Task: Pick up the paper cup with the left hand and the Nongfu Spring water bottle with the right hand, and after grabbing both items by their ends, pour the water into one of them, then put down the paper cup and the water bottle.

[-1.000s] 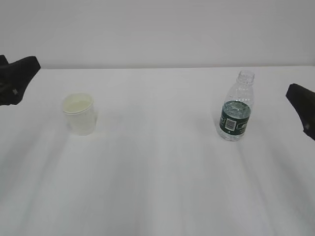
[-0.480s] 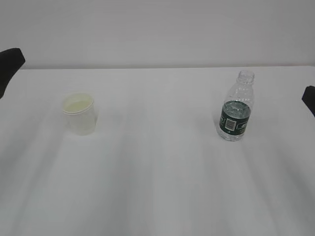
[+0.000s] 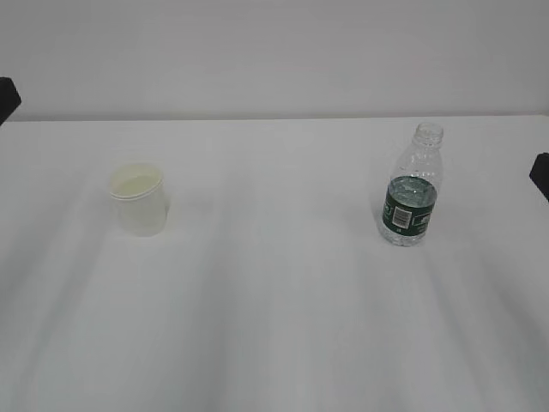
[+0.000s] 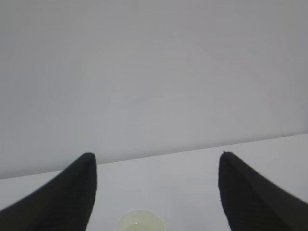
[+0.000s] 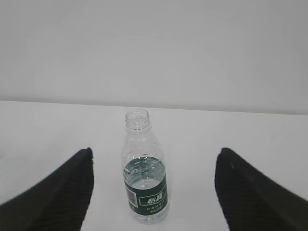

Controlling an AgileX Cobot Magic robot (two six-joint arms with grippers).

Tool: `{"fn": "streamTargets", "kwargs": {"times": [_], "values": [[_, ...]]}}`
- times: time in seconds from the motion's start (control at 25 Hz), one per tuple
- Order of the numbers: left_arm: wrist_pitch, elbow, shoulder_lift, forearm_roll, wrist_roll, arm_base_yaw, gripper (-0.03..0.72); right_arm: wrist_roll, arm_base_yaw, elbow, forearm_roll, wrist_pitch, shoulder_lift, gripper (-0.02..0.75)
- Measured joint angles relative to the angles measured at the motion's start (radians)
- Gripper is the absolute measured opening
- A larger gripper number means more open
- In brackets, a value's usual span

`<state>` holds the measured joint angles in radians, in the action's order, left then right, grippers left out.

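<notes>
Small white tapered paper cup (image 3: pixel 137 200) stands upright on the white counter (image 3: pixel 274 326), left side, open end up, pale cream inside showing. Small clear ribbed plastic bottle with dark green label band (image 3: pixel 411 189) stands upright on the right side, well apart from the cup, neck uncapped. Clear water (image 5: pixel 146 174) sits in the bottle's lower part, surface about level with the label's top edge.

Left black two-finger pincer (image 4: pixel 156 192): jaws spread wide, nothing between them, holding nothing. In the left wrist view the cup's rim (image 4: pixel 140 222) is just visible at the bottom edge, between the fingers, nearer the left one, not touching either. In the exterior view only a dark sliver of that arm shows at the far left edge.

Right black two-finger pincer (image 5: pixel 153 187): jaws spread wide, empty. The bottle (image 5: pixel 144 168) shows between the two fingers, nearer the left one, clear of both. In the exterior view only a dark corner shows at the right edge.
</notes>
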<state>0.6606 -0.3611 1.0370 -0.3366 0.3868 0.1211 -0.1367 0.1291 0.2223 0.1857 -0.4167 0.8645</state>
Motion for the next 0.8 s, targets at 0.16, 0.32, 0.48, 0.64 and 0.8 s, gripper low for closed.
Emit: {"fn": "streamTargets", "kwargs": {"times": [0.16, 0.32, 0.48, 0.64, 0.8], "values": [[-0.021, 0.0, -0.017, -0.001, 0.0, 0.0, 0.568, -0.002, 0.0, 0.0, 0.003, 0.0, -0.009, 0.589], [-0.023, 0.0, -0.018, -0.003, 0.028, 0.0, 0.567, -0.002, 0.0, 0.007, 0.015, 0.035, -0.045, 0.589], [-0.023, 0.0, -0.025, -0.005, 0.045, 0.0, 0.554, -0.002, 0.0, 0.041, 0.036, 0.106, -0.069, 0.588], [-0.046, 0.0, -0.059, -0.005, 0.048, 0.0, 0.548, -0.002, 0.0, 0.063, 0.042, 0.116, -0.071, 0.588], [-0.109, 0.002, -0.1, -0.005, 0.05, 0.0, 0.547, -0.014, 0.0, 0.064, 0.043, 0.12, -0.072, 0.588]]}}
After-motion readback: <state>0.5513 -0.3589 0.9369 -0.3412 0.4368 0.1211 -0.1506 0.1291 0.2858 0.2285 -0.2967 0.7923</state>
